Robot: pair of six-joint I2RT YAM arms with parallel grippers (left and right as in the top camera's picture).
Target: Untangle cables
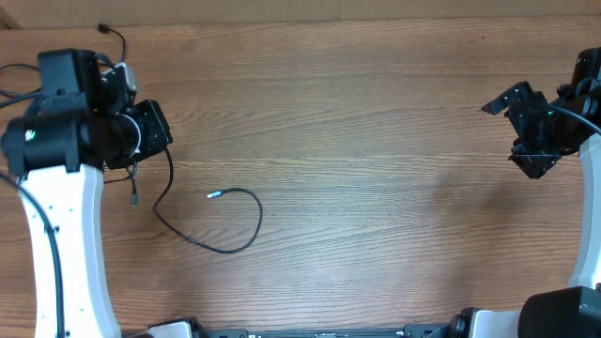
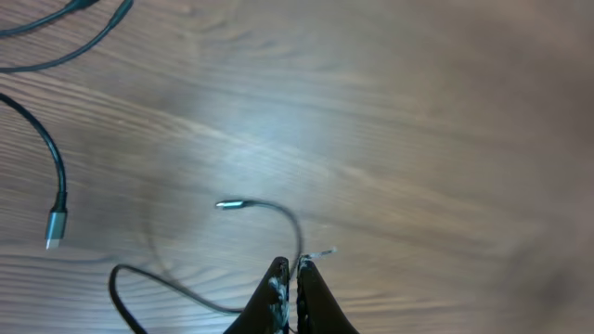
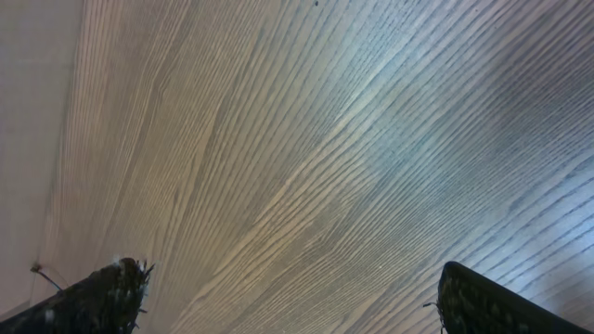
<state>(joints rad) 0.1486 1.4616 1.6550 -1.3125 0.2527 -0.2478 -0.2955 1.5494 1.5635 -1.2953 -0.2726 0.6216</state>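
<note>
**Cables gathered at nine o'clock, one strand pinched**

My left tool is closed on a thin strand. In my left wrist view the strand curls out of the pinch toward its small plug at about 10 o'clock. A second plug, silver-tipped, lies apart at 9 o'clock there, and more cord crosses the 11 o'clock corner.

From overhead, everything sits on the 9 o'clock side of the tabletop. One long loop trails away from my left tool toward 5 o'clock. My right tool is spread wide and empty, far off at 3 o'clock (no help from there).

The risks, as I judge them:
- **Dragging:** nothing anchors the other cords. If they cross the pinched one where I cannot see, a pull would drag the whole lot along instead of separating it.
- **Slipping:** the strand is thin and smooth, so a quick tug could draw it out of my grip.
- **Snagging:** a plug could catch on another cord and tighten a knot, or a lifted cord could foul the wiring on my own left arm.
</note>
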